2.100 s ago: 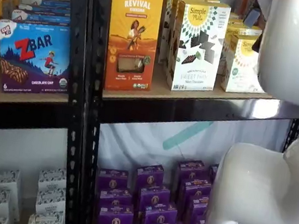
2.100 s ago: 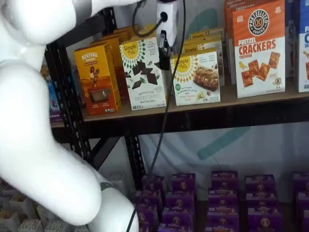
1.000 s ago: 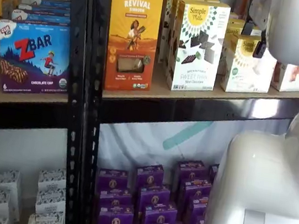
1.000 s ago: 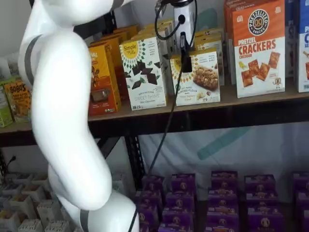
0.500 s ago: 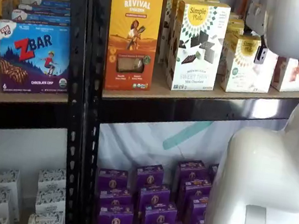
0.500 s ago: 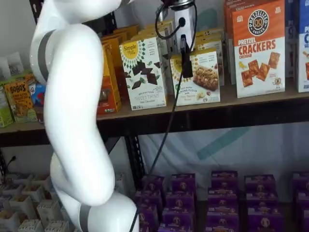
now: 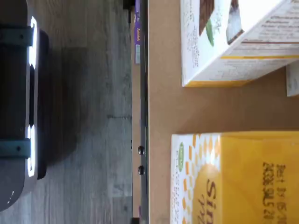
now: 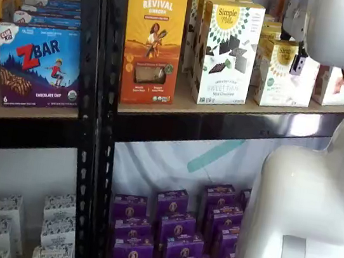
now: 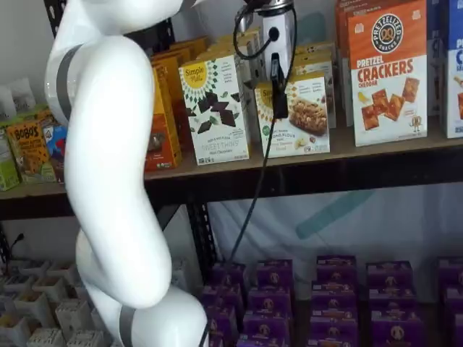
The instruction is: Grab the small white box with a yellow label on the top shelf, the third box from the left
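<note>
The small white box (image 9: 309, 119) with the yellow sun logo stands on the top shelf (image 9: 376, 144); it also shows in a shelf view (image 8: 275, 79). In the wrist view its yellow top (image 7: 243, 182) fills one corner, close to the shelf's front edge. My gripper (image 9: 278, 108) hangs right in front of the box's left part, fingers down, cable beside it. Only one black finger shows side-on, so I cannot tell whether it is open. In a shelf view (image 8: 298, 64) the finger sits over the box's upper right front. Nothing is held.
A taller white box with chocolate squares (image 9: 215, 108) stands just left of the small one, an orange Revival box (image 8: 153, 36) beyond it. Pretzel crackers boxes (image 9: 387, 72) stand to the right. Purple boxes (image 9: 325, 303) fill the lower shelf. My white arm (image 9: 108, 181) fills the left foreground.
The gripper moved right from in front of the chocolate-squares box to in front of the small white box and dropped a little. In the last half second it barely moved.
</note>
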Controlling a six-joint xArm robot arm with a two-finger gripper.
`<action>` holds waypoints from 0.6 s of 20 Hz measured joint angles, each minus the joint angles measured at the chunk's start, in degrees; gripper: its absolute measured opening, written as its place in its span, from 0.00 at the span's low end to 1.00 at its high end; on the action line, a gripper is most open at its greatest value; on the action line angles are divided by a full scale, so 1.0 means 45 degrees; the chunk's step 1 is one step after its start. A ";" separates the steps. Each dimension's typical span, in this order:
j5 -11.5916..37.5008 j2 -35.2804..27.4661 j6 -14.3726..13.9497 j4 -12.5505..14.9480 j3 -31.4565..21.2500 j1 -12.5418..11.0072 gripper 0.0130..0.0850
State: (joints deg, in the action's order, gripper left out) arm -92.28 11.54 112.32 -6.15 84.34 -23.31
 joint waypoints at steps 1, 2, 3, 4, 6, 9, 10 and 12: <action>-0.0014 -0.0007 0.0005 -0.0005 0.0023 -0.0006 0.78; -0.0013 -0.0007 0.0009 -0.0016 0.0028 -0.0012 0.78; 0.0005 0.0003 0.0015 -0.0033 0.0025 -0.0019 0.72; 0.0042 0.0021 0.0017 -0.0035 0.0005 -0.0020 0.72; 0.0084 0.0043 0.0022 -0.0053 -0.0009 -0.0024 0.72; 0.0291 0.0159 0.0065 -0.0237 -0.0154 -0.0081 0.61; 0.0362 0.0196 0.0075 -0.0267 -0.0204 -0.0088 0.56; 0.0433 0.0240 0.0083 -0.0284 -0.0263 -0.0093 0.50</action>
State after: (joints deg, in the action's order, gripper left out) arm -90.34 12.62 112.70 -7.43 83.15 -23.73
